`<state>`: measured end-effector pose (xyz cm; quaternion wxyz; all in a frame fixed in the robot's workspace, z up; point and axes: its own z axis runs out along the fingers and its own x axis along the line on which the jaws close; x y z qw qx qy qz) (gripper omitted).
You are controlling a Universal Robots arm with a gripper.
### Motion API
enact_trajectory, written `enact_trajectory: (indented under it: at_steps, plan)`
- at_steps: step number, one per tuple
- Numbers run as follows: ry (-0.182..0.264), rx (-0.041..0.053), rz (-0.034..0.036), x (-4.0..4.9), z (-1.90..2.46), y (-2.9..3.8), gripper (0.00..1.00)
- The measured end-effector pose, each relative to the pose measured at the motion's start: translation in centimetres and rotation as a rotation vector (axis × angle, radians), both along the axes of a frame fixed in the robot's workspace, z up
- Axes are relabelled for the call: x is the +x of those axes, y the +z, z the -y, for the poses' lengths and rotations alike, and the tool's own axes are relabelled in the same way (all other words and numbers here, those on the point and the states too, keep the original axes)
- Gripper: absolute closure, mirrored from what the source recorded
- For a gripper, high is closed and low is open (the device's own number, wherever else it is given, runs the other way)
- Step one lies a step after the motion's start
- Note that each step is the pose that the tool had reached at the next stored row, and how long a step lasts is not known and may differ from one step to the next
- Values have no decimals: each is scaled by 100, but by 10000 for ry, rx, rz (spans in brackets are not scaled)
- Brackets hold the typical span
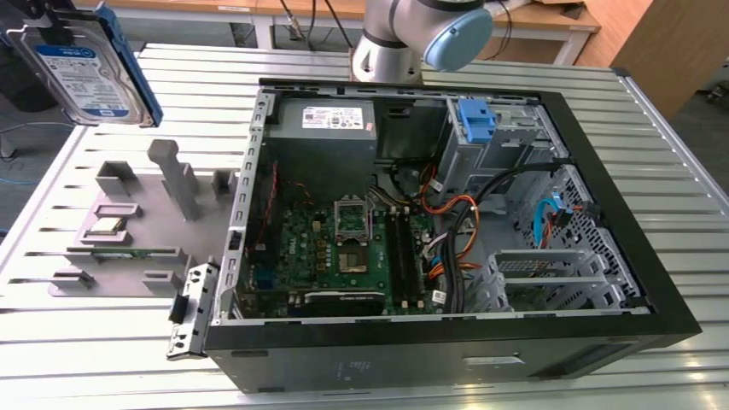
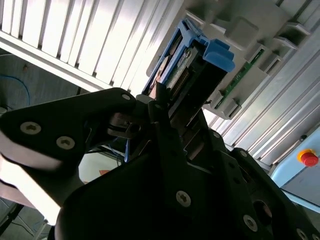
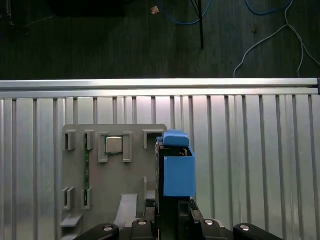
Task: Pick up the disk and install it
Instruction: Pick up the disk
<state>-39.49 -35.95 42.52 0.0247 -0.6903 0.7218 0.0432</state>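
In the exterior view, you had the disk (image 1: pixel 82 67) lifted well clear of the slatted table (image 1: pixel 102 342), up at the exterior view's left. It was tilted, with its blue-and-white label facing the camera and its blue carrier frame (image 1: pixel 128 61) running along one edge. It hung above the grey fixture plate (image 1: pixel 125 231), touching nothing on it. The open computer case (image 1: pixel 456 342) lay well apart, toward the exterior view's right. Inside it you could see the power supply box (image 1: pixel 330 120), the motherboard (image 1: pixel 341 248) and the fixed blue bracket (image 1: pixel 476 120). The arm (image 1: pixel 399 38) rose behind the case.

In the second wrist view, your gripper (image 2: pixel 167 107) was clenched on the disk (image 2: pixel 187 80). One of its black fingers (image 2: pixel 125 107) pressed against the drive's side, and the blue handle (image 2: pixel 218 52) stuck out past the fingertips. Beyond it lay the fixture plate (image 2: pixel 245 27) and a red button (image 2: pixel 309 157).

In the first wrist view, the gripper (image 3: pixel 170 222) held the disk edge-on, so you mostly saw its carrier frame (image 3: pixel 178 170). That frame sat over the edge of the fixture plate (image 3: pixel 112 175) and the table slats (image 3: pixel 250 160). Past the table edge was a dark floor (image 3: pixel 100 40) with loose cables (image 3: pixel 270 35).
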Motion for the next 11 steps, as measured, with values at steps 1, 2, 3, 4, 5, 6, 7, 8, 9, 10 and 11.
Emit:
enact_trajectory:
  at_steps: [1,2,3,4,5,6,7,8,9,10,11]
  plan:
    - [-1,-11,1,1,0,1,65]
    - [-3,-21,0,1,0,2,65]
    - [-4,-31,0,2,0,4,65]
    - [-4,-41,0,2,0,7,65]
    - [-4,-47,0,2,0,11,65]
    - [-5,-49,0,2,0,17,65]
    - [-4,-50,0,2,0,24,65]
    - [-5,-51,0,2,0,33,65]
    - [-5,-51,0,3,0,43,65]
    - [-5,-51,0,3,0,53,65]
    - [-5,-51,0,3,0,65,65]
